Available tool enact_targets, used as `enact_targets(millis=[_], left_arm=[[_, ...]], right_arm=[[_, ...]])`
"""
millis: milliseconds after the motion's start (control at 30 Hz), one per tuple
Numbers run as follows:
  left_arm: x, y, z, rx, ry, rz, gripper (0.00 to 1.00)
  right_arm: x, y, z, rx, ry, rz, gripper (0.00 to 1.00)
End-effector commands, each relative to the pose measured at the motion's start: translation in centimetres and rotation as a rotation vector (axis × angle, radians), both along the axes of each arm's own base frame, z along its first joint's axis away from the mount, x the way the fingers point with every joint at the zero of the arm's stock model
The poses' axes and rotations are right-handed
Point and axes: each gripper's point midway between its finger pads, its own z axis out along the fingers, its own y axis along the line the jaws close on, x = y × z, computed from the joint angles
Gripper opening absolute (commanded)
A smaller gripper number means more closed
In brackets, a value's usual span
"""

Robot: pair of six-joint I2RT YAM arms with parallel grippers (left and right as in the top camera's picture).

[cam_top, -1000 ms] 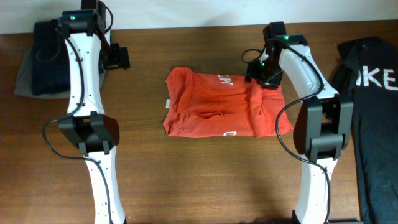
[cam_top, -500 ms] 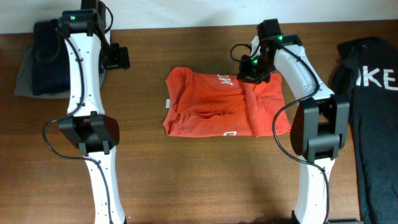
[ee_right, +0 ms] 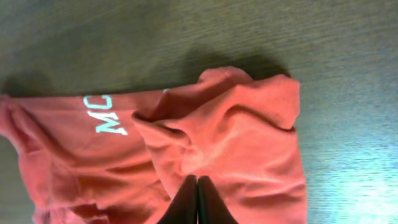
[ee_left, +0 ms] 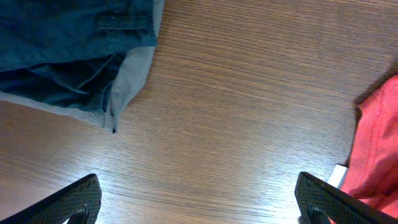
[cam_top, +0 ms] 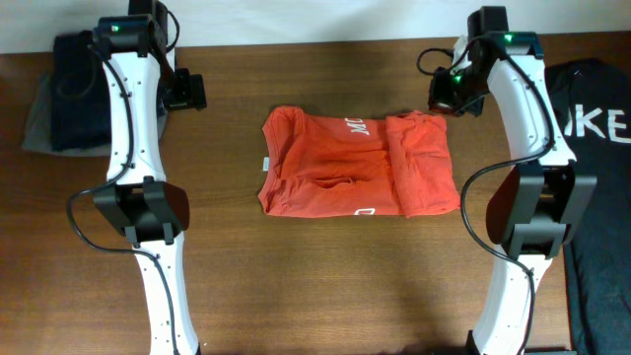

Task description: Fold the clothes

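T-shirt (cam_top: 345,168), orange-red, is lying flat near the middle of the wooden table (cam_top: 296,286), roughly rectangular, with its right-hand part doubled over onto the body. White lettering (cam_top: 355,126) is showing along the far edge and a small white logo (cam_top: 363,211) along the near edge. The right gripper (cam_top: 446,91) is hanging over the shirt's far right corner, and in the wrist view its fingers (ee_right: 186,196) are pressed tight together with nothing between them. They are pointing down at the rumpled doubled-over cloth (ee_right: 236,149), with the lettering (ee_right: 102,115) off to one side. The tips are not touching the fabric. Over on the other side, the left gripper (cam_top: 185,92) is waiting well apart from the shirt, off its far left corner. Its fingers (ee_left: 68,202) are spread as wide as they go over bare wood, grasping nothing. The shirt's edge (ee_left: 376,143) and a white tag (ee_left: 337,174) are peeking into that wrist view. A dark blue garment pile (cam_top: 64,94) is sitting at the table's far left corner, and a black garment with white letters (cam_top: 596,148) is lying along the right edge.
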Motion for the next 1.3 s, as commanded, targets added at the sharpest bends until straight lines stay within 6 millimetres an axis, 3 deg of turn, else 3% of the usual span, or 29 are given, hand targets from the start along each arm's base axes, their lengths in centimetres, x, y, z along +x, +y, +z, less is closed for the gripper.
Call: enact_targets(millis=[0,367,633,800,933,1033,1167,1267], left_arm=[[0.1,-0.7,1.0,-0.039,-0.029,-0.013,0.99],[0.1,-0.7,1.0,-0.038,-0.03,-0.013,0.99],[0.1,-0.7,1.0,-0.038,-0.029,-0.013,0.99],[0.1,-0.7,1.0,-0.038,-0.029,-0.013,0.99],[0.1,-0.7,1.0,-0.038,-0.03,-0.013,0.99],[0.1,-0.7,1.0,-0.038,-0.029,-0.013,0.99],[0.2,-0.7,1.0,-0.038,-0.03,-0.013,0.99],[0.2,-0.7,1.1,-0.038,-0.034,-0.013,0.99]], right_arm=[[-0.3,0.5,-2.7,-0.012,0.05,-0.003,0.04],[0.2,2.6,-8.3,0.077,0.116,0.005,0.04],[3.6,3.8,-8.6,0.1,-0.009,-0.016,0.04],[4.6,4.4,-8.6,0.101,-0.051,-0.003,0.04],[5.0,3.2,-5.4,0.099,-0.077,-0.021,0.04],[4.6,1.1,-0.7,0.088,-0.111,-0.03,0.04],[2.6,-1.0,5.2,0.058,-0.139,0.008,0.04],[-0.3,-1.5,6.5,0.032,-0.077,0.071,0.04]])
